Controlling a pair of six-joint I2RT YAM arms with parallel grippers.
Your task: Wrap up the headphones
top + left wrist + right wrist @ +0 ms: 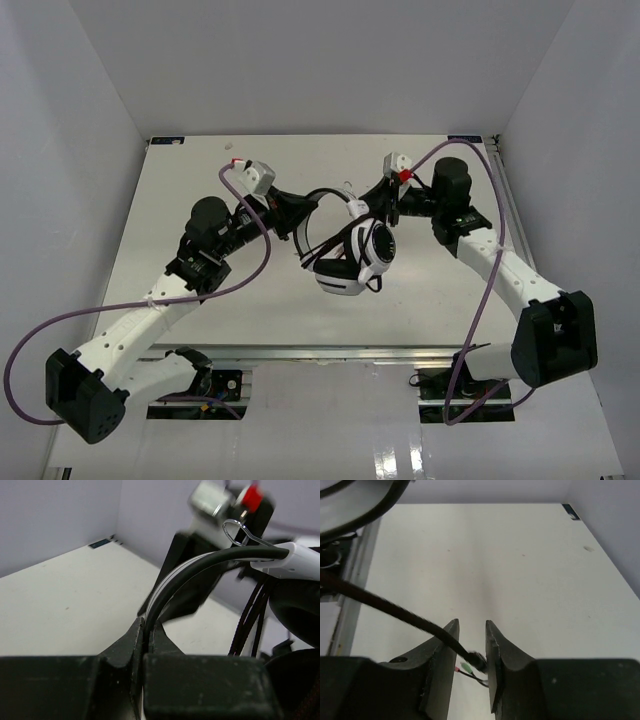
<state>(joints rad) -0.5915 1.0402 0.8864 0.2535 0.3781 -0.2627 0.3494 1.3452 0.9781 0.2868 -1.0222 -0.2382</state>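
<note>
1. Left gripper: jaws pressed together on the headband, which arches up and away from the fingertips.
2. Right gripper: jaws apart. The thin black cable slants in between them, its end close against one finger; whether it touches cannot be told. Small plugs lie just under the gap.
3. Headphones: ear cups lie between the two claws, over the table.
</note>
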